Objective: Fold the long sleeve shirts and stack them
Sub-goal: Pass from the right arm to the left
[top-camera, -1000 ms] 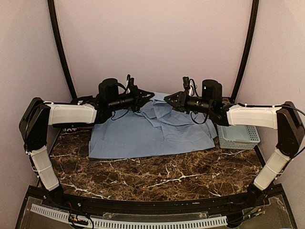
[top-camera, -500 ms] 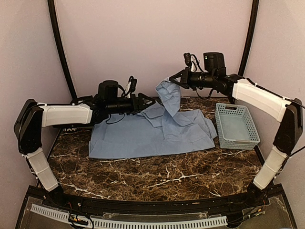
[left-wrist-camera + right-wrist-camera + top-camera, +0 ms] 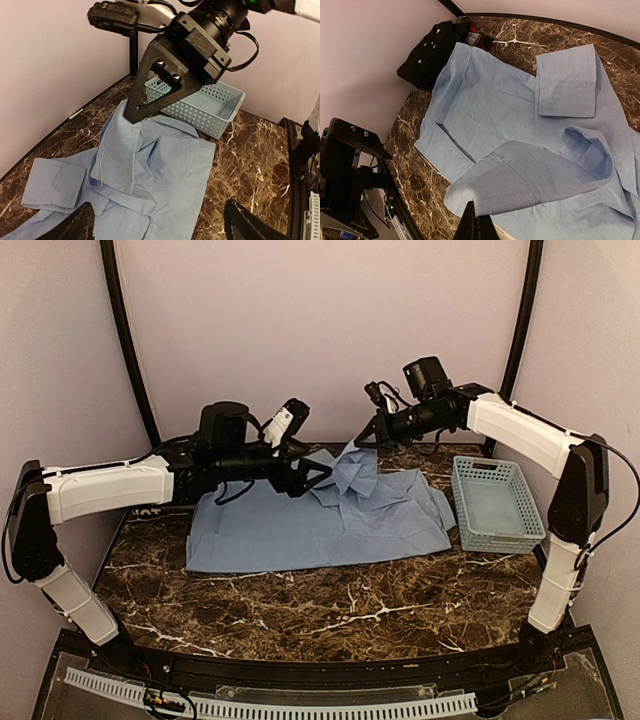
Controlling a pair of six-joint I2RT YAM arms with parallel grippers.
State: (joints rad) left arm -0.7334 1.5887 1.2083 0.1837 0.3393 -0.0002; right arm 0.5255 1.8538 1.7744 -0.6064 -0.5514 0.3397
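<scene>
Our right gripper has its jaws pinched together on a fold of the light blue shirt and holds that part of the cloth up in a small peak, while the rest of the garment lies spread over the marble table. Our left gripper hovers just beside that raised fold with its jaws wide apart and nothing between them. In the left wrist view its two fingers frame the shirt from the bottom corners. From the right wrist we see a cuffed sleeve folded across the shirt's body. The black shirt lies crumpled against the wall at the table's edge, touching the blue one. A pale blue lattice basket stands just beside the shirt on its right.
</scene>
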